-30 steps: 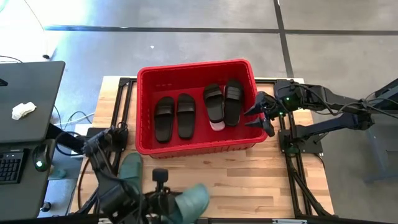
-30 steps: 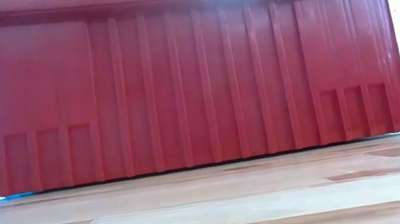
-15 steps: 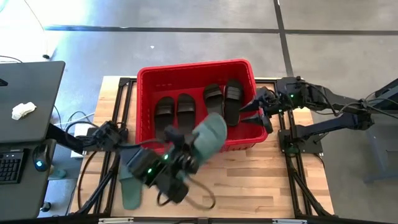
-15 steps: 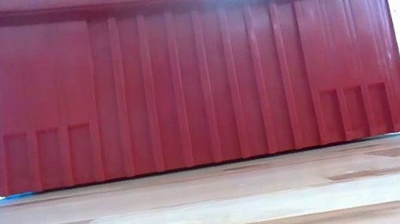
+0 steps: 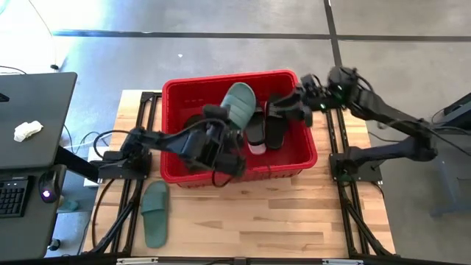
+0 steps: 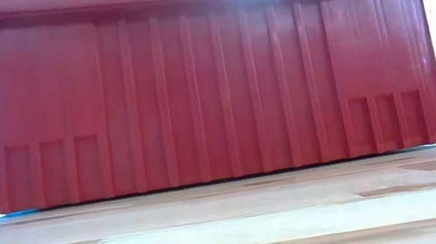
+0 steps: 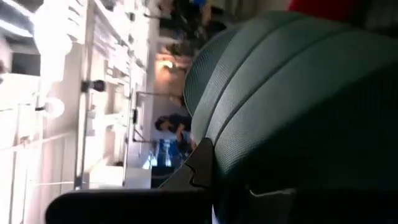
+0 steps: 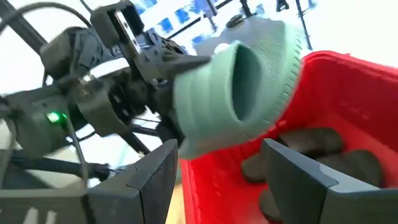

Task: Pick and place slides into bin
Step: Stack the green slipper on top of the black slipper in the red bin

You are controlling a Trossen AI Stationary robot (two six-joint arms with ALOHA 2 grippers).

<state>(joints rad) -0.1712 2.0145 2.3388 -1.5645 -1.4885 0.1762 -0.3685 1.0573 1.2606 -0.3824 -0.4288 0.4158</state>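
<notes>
From above, the left gripper (image 5: 229, 131) held a green slide (image 5: 239, 105) over the middle of the red bin (image 5: 176, 92), so the step in hand looked like carrying that slide in; the next move would call for lowering it clear of the slides already inside and letting go. The bin held black slides (image 5: 276, 121) at its right with a pink slide (image 5: 256, 148) showing beneath them, another dark pair being mostly hidden under the arm, while a second green slide (image 5: 155, 213) lay on the bench (image 5: 294, 213) near the front left. The right gripper (image 5: 291, 110) hovered over the bin's right part, open and holding nothing. The low view showed only the bin's ribbed wall (image 6: 195, 90) and the bench boards (image 6: 218, 228), nothing of the arms or the slides. The left wrist view was filled by the green slide (image 7: 298, 106) pressed close against the gripper, which confirmed the hold. The right wrist view alone showed the slide (image 8: 242, 87) from the side, raised above the bin's rim (image 8: 348, 68), with its own fingers (image 8: 155, 180) spread wide
</notes>
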